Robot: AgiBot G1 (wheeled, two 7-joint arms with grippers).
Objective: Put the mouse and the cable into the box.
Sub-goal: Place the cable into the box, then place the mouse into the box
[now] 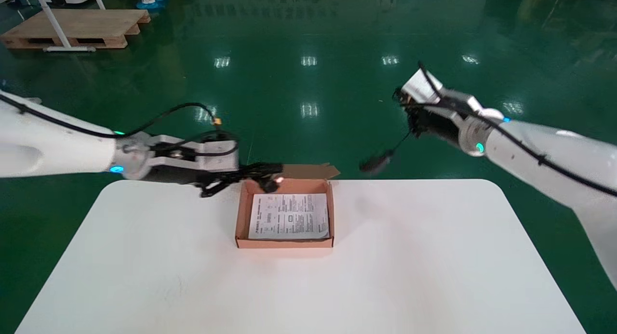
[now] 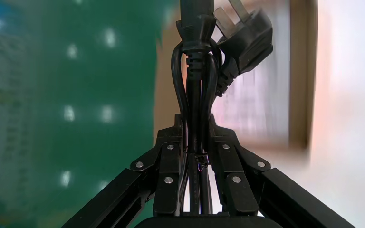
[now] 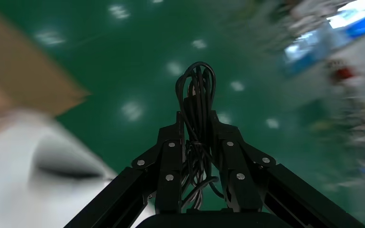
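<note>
Your left gripper is clamped on the bundled cable over the box's far left corner, while your right gripper, high beyond the tabletop's far edge, pinches a coiled cord with the mouse dangling below it.

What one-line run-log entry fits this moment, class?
left gripper: shut on power cable, over box far-left corner | right gripper: shut on mouse cord, mouse hanging free | box: leaflet only

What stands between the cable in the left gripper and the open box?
Nothing visible. The left gripper holds the cable at the far rim of the box; inside lies only a paper sheet. The right gripper dangles the mouse well aside.
</note>
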